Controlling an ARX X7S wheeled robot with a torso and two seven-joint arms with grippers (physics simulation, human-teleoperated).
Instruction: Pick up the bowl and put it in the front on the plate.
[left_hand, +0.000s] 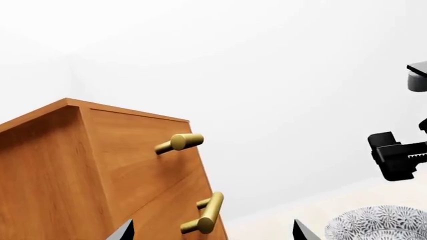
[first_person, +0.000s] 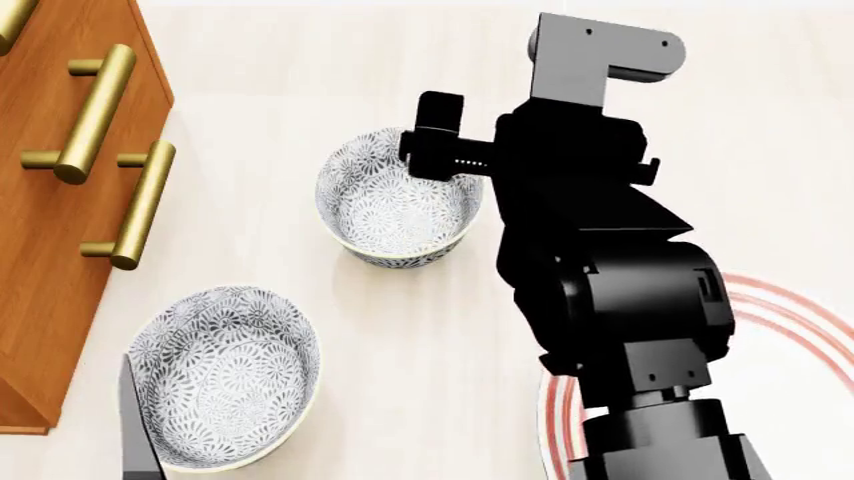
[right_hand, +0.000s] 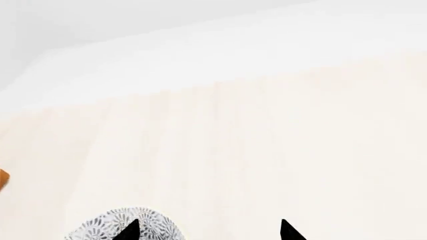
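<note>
Two patterned bowls show in the head view. The farther bowl (first_person: 398, 205) (left_hand: 380, 225) stands upright, and my right gripper (first_person: 445, 150) (right_hand: 209, 232) hangs open over its far rim, empty. A patterned bowl rim (right_hand: 100, 229) shows behind one right fingertip (right_hand: 130, 232). The nearer bowl (first_person: 224, 375) sits at the front left, beside one finger of my left gripper (left_hand: 213, 234), which is open and empty. The plate (first_person: 790, 305) with red rings lies at the right, partly hidden under my right arm.
A wooden cabinet (first_person: 54, 200) (left_hand: 80, 170) with brass bar handles (first_person: 94, 110) stands at the left, close to both bowls and the left gripper. The pale tabletop (first_person: 400, 340) stretches between the bowls and beyond the far one.
</note>
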